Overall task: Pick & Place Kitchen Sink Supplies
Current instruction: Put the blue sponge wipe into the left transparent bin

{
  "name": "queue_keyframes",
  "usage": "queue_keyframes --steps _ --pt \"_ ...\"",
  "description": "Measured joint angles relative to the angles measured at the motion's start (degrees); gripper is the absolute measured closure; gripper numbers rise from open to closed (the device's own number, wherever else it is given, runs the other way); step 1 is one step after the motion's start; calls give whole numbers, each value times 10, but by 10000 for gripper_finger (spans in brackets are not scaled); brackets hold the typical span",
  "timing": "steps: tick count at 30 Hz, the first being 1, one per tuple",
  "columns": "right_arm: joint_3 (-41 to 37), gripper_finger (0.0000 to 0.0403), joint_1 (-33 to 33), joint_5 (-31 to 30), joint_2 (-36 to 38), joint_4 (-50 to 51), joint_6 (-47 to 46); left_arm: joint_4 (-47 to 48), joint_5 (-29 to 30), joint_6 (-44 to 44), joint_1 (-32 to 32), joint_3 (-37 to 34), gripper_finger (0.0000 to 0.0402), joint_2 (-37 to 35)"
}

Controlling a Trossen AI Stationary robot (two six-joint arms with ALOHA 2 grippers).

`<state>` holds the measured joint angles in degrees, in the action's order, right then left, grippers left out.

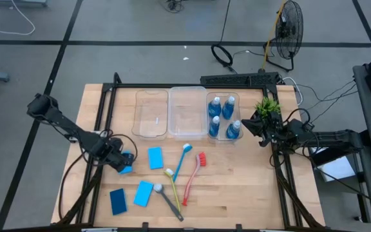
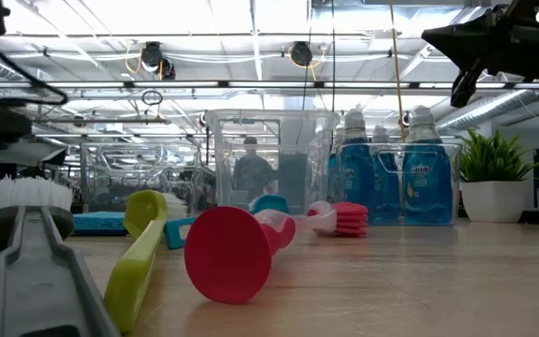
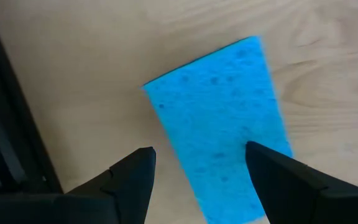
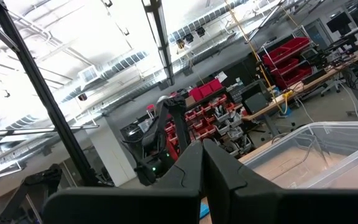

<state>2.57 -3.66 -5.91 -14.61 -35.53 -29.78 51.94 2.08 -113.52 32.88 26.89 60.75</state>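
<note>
Three blue sponges [image 1: 155, 158] [image 1: 143, 193] [image 1: 118, 201] lie flat on the wooden table. A fourth sponge [image 3: 222, 118] lies flat under my left gripper [image 3: 201, 152] [image 1: 122, 161]. That gripper is open and hovers above it, pointing down. The blue [image 1: 182, 158], red [image 1: 195, 175], yellow-green [image 1: 172, 183] and grey [image 1: 167, 200] brushes lie near the table's middle. Several clear bottles of blue liquid [image 1: 223, 117] stand in the right clear bin [image 1: 206, 96]. My right gripper [image 4: 202, 149] [image 1: 261, 135] is shut and raised beside that bin, holding nothing.
Two more clear bins [image 1: 152, 96] [image 1: 187, 91] stand side by side at the table's far middle. A small green potted plant [image 1: 267, 106] stands right of the bottle bin, close to my right gripper. Black frame rails [image 1: 98, 129] run along the table's left and right sides.
</note>
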Motion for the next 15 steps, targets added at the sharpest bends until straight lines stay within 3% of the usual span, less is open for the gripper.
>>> queue_keyframes --steps 6,15 --pt "0 403 0 0 0 0 0 -92 18 5 27 -49 148 -3" --pt "0 403 0 0 0 -2 -11 -104 34 13 33 -45 148 -1"
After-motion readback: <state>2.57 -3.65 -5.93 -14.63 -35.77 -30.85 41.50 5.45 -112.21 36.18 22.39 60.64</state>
